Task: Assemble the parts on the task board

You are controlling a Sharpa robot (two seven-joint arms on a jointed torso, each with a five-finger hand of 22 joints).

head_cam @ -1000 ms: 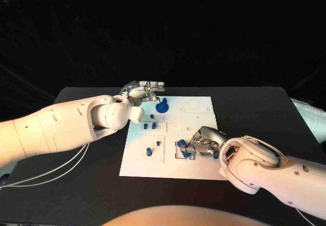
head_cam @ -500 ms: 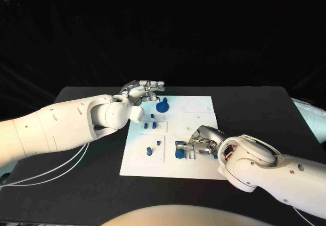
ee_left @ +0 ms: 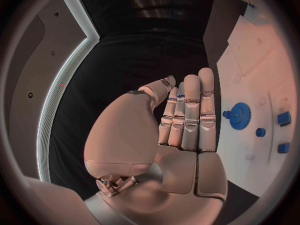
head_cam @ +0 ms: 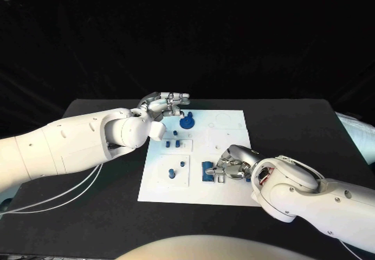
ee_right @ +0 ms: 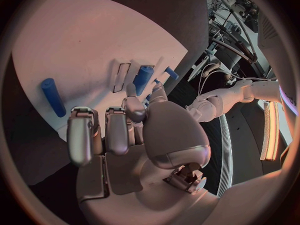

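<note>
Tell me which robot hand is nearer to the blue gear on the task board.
Left. The left robot hand hovers just beside the blue gear at the task board's far end; the right robot hand works at the near end, well away.

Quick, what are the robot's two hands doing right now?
Left hand: open, fingers straight, holding nothing, beside the blue gear.
Right hand: fingers curled down over the blue parts on the task board; a hold cannot be told.
</note>
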